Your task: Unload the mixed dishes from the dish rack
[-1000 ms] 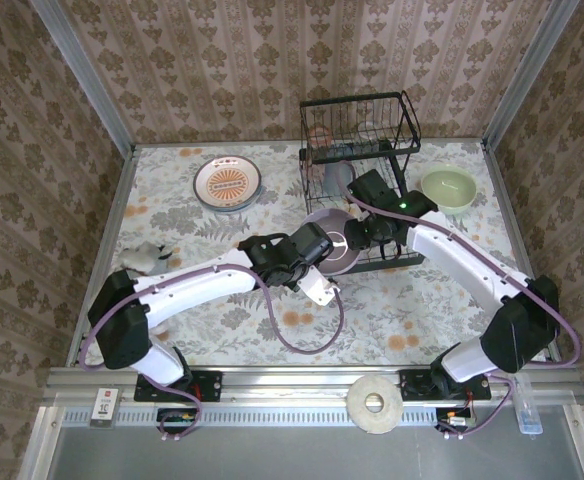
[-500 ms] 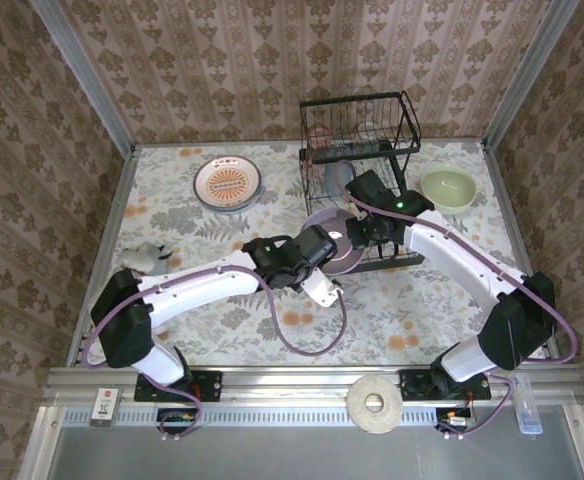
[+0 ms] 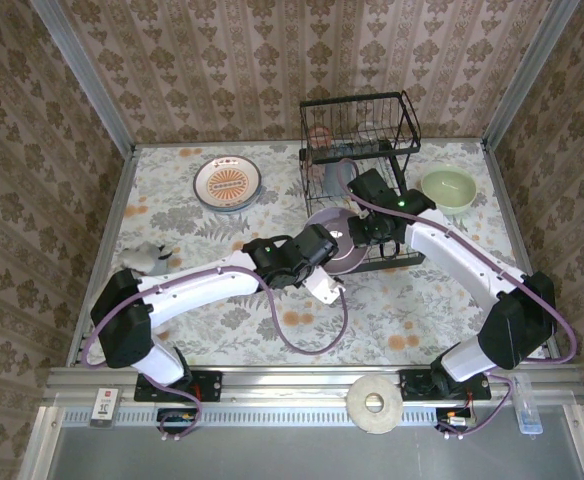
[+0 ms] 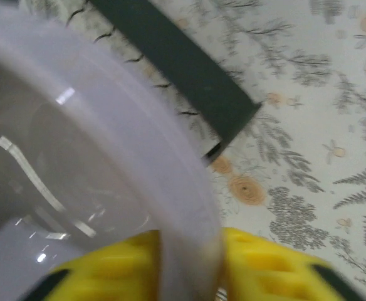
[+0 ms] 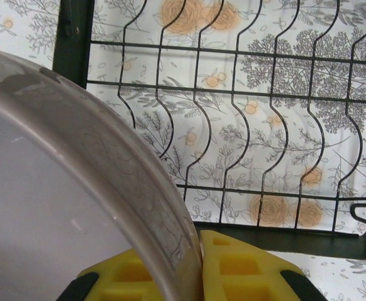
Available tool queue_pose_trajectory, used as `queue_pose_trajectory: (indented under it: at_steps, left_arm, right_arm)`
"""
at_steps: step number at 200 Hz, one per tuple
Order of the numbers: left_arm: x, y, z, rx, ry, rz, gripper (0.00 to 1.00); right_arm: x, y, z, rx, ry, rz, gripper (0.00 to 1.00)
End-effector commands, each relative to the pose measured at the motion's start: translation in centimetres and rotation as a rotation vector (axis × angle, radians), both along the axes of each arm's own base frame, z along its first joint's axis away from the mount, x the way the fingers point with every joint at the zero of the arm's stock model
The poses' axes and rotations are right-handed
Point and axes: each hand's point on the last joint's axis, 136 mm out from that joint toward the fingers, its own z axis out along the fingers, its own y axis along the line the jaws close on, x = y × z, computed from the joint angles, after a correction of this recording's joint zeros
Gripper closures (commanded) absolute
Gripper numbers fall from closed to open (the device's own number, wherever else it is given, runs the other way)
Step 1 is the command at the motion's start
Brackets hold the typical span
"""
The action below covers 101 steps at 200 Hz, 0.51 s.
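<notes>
The lilac bowl [image 3: 334, 246] hangs tilted in front of the black wire dish rack [image 3: 362, 120], between both arms. My right gripper [image 3: 358, 232] is shut on its far rim; in the right wrist view the rim [image 5: 139, 188] is pinched between the yellow fingers [image 5: 245, 269], above the rack's wire grid [image 5: 233, 94]. My left gripper [image 3: 318, 248] stands open around the near rim. In the left wrist view the bowl [image 4: 76, 157] passes between its fingers [image 4: 264, 263], with a sliver of table showing beside the rim. A black rack bar [image 4: 183, 69] lies behind.
A plate with an orange centre [image 3: 227, 183] lies at the back left and a cream-green bowl [image 3: 447, 188] right of the rack. Pinkish tumblers [image 3: 320, 135] and a plate [image 3: 337, 175] stay in the rack. A grey cloth [image 3: 147, 255] lies at the left edge.
My right gripper has closed on the bowl's far rim. My left gripper's fingers have parted from their grip on the near rim. The bowl has barely moved.
</notes>
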Motion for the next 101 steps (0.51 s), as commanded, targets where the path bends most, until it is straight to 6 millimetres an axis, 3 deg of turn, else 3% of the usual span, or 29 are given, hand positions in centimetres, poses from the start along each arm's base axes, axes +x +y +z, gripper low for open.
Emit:
queue_pose_trajectory:
  at_steps: [1, 41, 50, 91, 101]
  left_arm:
    - [1.1, -1.0, 2.5, -0.075, -0.083, 0.019, 0.52]
    - [0.6, -1.5, 2.8, -0.11, -0.1, -0.008, 0.16]
    - [0.3, -1.8, 3.2, -0.136, -0.096, -0.013, 0.01]
    - [-2.6, -3.4, 7.5, -0.332, -0.029, -0.039, 0.0]
    - [-3.4, -3.5, 9.1, -0.405, 0.009, -0.027, 0.0]
  right_arm:
    - [-0.6, -0.3, 0.9, 0.016, -0.003, 0.016, 1.0]
    - [-0.2, -1.2, 1.3, 0.021, -0.015, -0.01, 1.0]
    - [-0.1, -1.5, 1.3, 0.022, -0.018, -0.02, 1.0]
    - [0.3, -3.3, 2.0, 0.043, -0.061, -0.091, 1.0]
    - [0.0, -4.0, 3.1, 0.073, -0.099, -0.115, 1.0]
